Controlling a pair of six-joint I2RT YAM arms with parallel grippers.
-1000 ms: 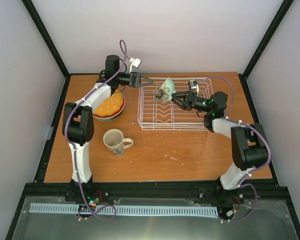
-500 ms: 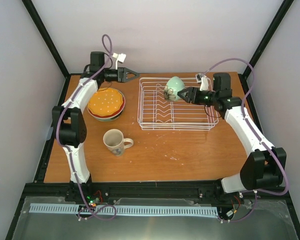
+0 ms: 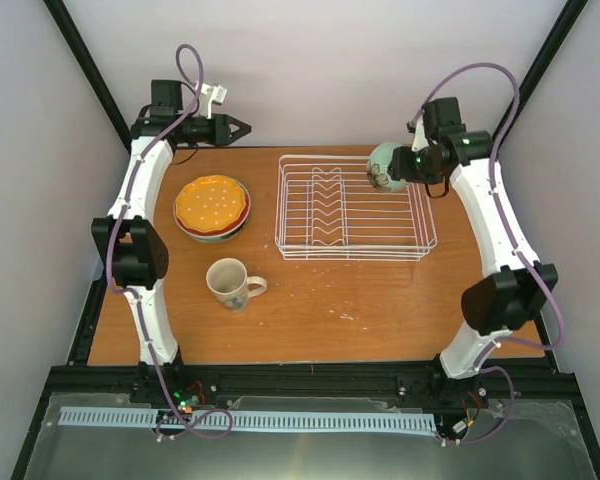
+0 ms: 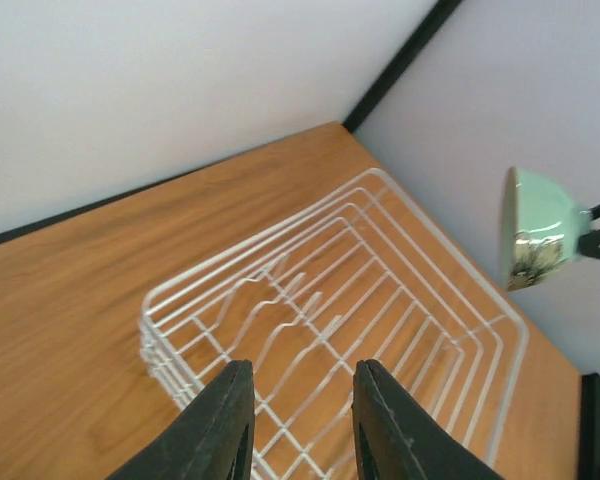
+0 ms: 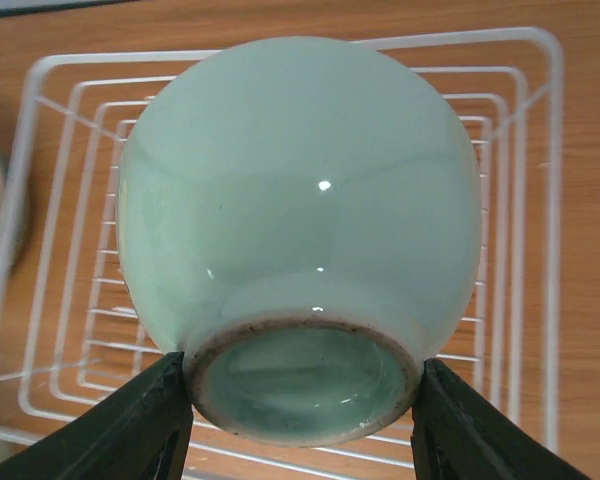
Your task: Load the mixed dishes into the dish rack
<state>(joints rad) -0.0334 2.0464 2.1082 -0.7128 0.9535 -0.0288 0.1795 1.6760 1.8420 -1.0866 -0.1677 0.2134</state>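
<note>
The desk (image 3: pixel 380 300) was orange-brown wood, marked with pale scuffs near its front middle. Plain pale walls (image 3: pixel 330 70) closed it in on three sides, with black frame posts (image 3: pixel 90 75) running up the two far corners. The dish rack (image 3: pixel 352 256) sat on the far right half of the desk with nothing in it.

The right jaws were clamped on the foot of the small teal bowl (image 3: pixel 385 165). They held it on its side in the air over the rack's far right corner, clear of the wires, with its mouth turned toward the left arm.

The left jaws were up by the far left corner, parted with nothing between them.

Left of the rack, the orange-yellow scalloped plate (image 3: pixel 212 203) lay on top of another plate. The cream mug (image 3: pixel 228 280) stood upright nearer the front, its handle pointing right.
</note>
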